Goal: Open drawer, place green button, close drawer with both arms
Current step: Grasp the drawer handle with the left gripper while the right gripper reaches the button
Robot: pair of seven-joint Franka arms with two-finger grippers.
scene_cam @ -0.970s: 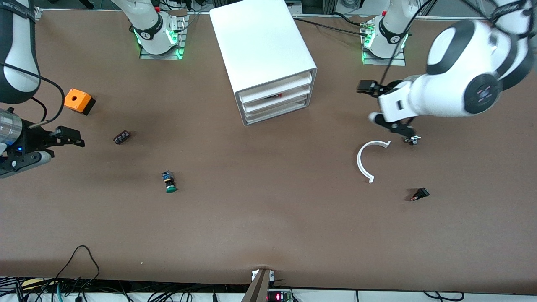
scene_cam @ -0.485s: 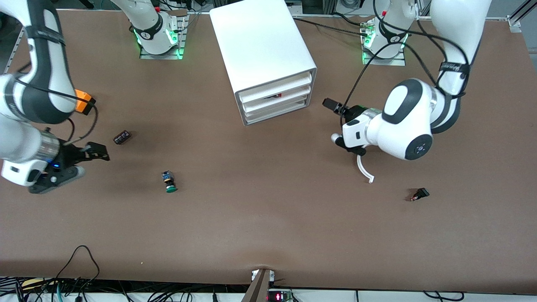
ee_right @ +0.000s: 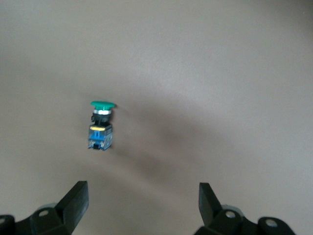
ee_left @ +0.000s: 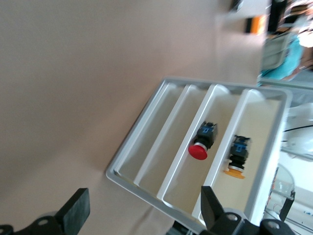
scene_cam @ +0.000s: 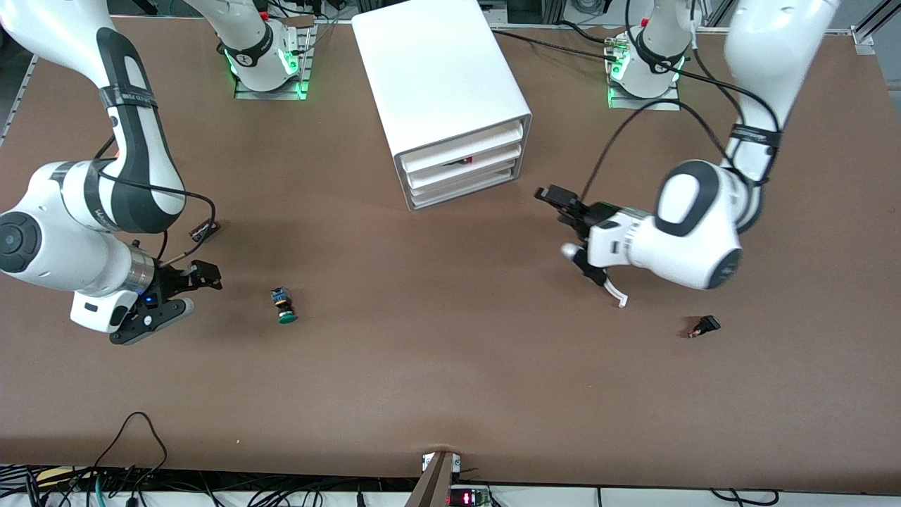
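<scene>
My right jaws (scene_cam: 200, 276) have come down toward the button (scene_cam: 284, 305), still well above the tabletop. My left jaws (scene_cam: 563, 224) have dropped toward the cabinet (scene_cam: 440, 91), covering more of the white arc (scene_cam: 615, 291).

Both arms reaching out well above the table.
Right gripper (scene_cam: 200, 276) is hanging with fingers spread wide; left gripper (scene_cam: 574, 229) is likewise hanging with fingers parted.

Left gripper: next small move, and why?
Probably ease the left gripper toward the lowest drawer of the cabinet. All three drawers look shut, its fingers are open and it hangs just off the cabinet's front. The green button lies untouched near the right gripper.
</scene>
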